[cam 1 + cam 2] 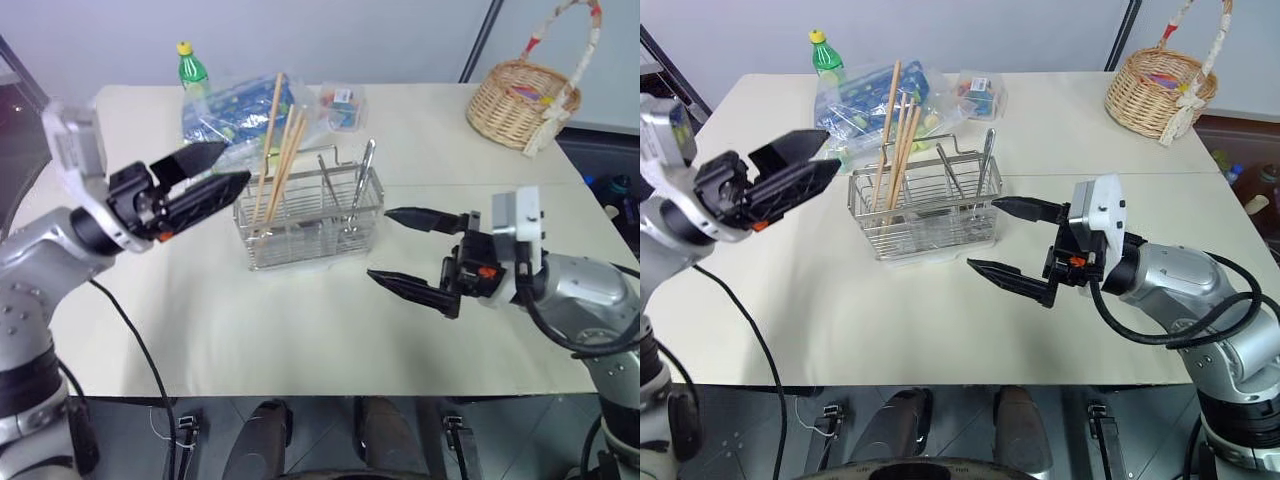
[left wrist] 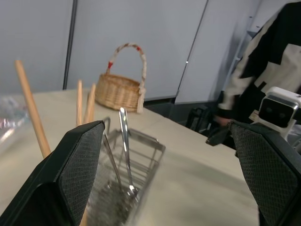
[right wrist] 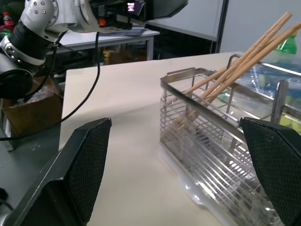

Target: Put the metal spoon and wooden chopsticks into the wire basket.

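Chopsticks (image 1: 275, 150) and spoon (image 1: 358, 190) already stand in the basket (image 1: 310, 215), between my left end effector (image 1: 205, 175) and right end effector (image 1: 420, 250), both spread wide and empty. Light, stiff and slippery, they'd be best pinched mid-shaft, I judge.

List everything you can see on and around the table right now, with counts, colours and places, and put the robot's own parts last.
wire basket: one, silver, middle of the table.
wooden chopsticks: a few, light brown, standing tilted in the wire basket's left end.
metal spoon: one, silver, standing in the wire basket's right end.
plastic bag: one, clear with blue contents, behind the wire basket.
bottle: one, green with a yellow cap, far left of the table.
small packet: one, clear with colourful contents, right of the bag.
wicker basket: one, tan, far right corner.
table: one, cream.
left gripper: black, open, left of the wire basket.
right gripper: black, open, right of the wire basket.
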### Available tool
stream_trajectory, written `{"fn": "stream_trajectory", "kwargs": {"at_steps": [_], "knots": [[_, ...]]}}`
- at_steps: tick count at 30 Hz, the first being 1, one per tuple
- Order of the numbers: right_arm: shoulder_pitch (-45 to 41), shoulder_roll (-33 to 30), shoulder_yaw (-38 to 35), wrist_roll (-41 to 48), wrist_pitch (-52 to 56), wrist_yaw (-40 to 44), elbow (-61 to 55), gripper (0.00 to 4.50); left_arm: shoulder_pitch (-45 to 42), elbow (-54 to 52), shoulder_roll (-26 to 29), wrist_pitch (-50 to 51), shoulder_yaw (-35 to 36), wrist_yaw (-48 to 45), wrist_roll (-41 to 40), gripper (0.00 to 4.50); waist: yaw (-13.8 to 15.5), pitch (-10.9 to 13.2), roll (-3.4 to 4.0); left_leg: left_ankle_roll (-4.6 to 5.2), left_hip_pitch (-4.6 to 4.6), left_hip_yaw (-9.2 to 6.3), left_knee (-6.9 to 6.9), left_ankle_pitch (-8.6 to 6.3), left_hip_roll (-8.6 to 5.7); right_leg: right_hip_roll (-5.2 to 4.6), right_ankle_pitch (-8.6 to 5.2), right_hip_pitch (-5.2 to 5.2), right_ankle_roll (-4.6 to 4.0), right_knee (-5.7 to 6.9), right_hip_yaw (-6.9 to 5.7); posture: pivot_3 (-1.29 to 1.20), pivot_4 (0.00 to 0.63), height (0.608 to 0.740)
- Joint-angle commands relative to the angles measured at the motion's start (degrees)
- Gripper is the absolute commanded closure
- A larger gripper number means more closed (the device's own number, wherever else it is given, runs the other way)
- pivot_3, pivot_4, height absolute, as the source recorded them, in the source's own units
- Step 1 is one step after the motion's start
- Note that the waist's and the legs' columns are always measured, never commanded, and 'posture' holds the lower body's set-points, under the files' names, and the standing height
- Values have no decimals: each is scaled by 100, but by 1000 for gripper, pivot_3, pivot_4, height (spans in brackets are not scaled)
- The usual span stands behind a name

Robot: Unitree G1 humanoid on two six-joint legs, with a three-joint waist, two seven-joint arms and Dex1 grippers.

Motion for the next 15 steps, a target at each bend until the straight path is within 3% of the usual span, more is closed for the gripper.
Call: {"fn": "stream_trajectory", "kwargs": {"at_steps": [1,7,15], "knots": [[92,8,-50,-116,-204,232,66,0,661,-599,58,-46,396,278,-449,50,-7,0,1,0,1,2,-2,0,1,0,0,-1,0,-3,1,0,150,740],[135,64,14,-324,-341,479,308,0,2050,-1278,280,-109,707,117,-626,50,12,2,4,1,1,4,-3,-1,2,0,-11,-1,-20,-4,3,0,150,740],[151,142,83,-371,-374,579,345,0,2597,-1406,417,-443,824,74,-514,50,22,2,6,2,0,7,-2,-1,2,-1,-13,3,-26,-12,2,0,150,740]]}}
